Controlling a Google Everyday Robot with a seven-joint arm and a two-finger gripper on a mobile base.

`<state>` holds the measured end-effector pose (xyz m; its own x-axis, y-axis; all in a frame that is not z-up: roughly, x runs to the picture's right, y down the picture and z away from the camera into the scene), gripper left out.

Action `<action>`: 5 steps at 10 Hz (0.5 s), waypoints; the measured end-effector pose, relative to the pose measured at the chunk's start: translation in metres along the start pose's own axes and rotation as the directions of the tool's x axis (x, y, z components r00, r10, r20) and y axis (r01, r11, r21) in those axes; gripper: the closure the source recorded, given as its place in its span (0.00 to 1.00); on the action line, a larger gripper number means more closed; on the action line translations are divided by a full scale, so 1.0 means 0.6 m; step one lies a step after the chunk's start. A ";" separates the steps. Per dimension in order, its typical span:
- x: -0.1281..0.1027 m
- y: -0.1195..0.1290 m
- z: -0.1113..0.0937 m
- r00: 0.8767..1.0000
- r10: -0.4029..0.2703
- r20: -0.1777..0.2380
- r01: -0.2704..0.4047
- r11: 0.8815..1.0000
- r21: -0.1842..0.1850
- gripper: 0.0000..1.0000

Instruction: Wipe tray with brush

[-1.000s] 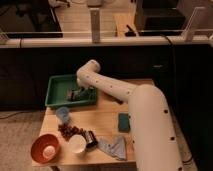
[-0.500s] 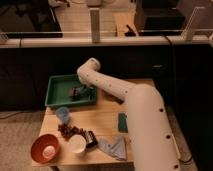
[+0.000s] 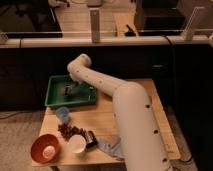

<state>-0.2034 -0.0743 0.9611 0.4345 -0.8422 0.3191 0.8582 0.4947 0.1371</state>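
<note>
- Camera view: the white arm [image 3: 125,105] rises from the lower right, bends at its elbow above the shallow green rectangular plastic tray [image 3: 54,100], and drops its hand [image 3: 72,89] inside.
- The small dark blocky brush [image 3: 66,90] is at the hand, over the tray's floor; whether the hand grips it cannot be told.
- The tray lies at the far-left corner of the wooden surface [image 3: 107,122].

The arm [image 3: 125,100] reaches forward-left, its end effector [image 3: 70,90] pointing down, held low.

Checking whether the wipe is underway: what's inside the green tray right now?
The hand is down inside the tray, with a small dark brush at its tip. The arm covers the tray's back right part, so anything there is hidden.
</note>
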 end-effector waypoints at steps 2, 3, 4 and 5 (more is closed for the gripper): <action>-0.001 -0.024 0.006 1.000 -0.022 0.010 0.022 1.000 0.008 1.00; -0.011 -0.040 0.011 0.999 -0.041 0.017 0.041 0.999 0.011 1.00; -0.018 -0.049 0.013 0.998 -0.056 0.023 0.055 0.998 0.013 1.00; -0.024 -0.052 0.015 0.997 -0.069 0.027 0.069 0.998 0.012 1.00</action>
<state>-0.2389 -0.0758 0.9605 0.3667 -0.8685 0.3337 0.8826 0.4381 0.1705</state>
